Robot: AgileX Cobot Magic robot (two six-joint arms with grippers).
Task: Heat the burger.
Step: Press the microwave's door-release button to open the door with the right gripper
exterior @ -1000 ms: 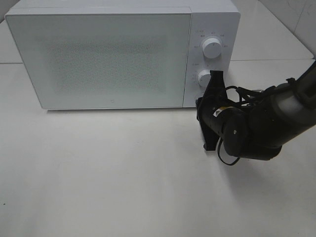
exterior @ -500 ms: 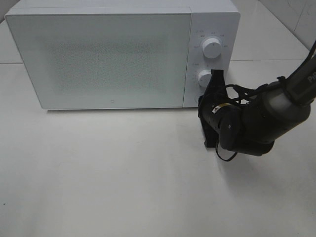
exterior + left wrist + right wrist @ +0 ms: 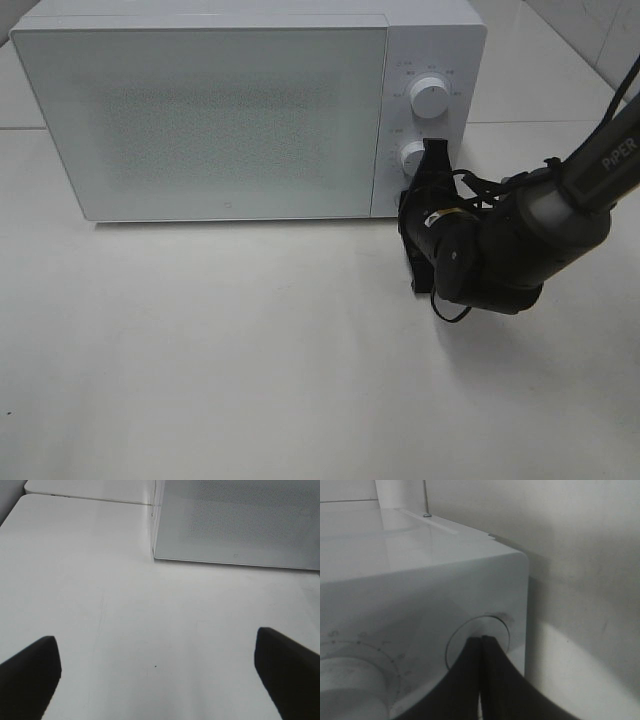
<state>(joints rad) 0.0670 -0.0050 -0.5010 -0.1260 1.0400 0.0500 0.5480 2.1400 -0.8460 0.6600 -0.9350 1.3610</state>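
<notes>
**At the lower dial, the right arm swings round a pinched claw**

Against the control panel of the boxy white microwave, the right gripper keeps its black jaws pressed together with nothing between them, tips on the lower round white dial. Within the last second the arm behind it has swung in toward the oven while the tips stayed put. That looks like nudging the timer round.

The burger shows in no view. With the frosted door shut, it is probably already inside.

The left gripper hangs wide open and empty over the plain matt white tabletop. Pale wall tiles close the far corner.
</notes>
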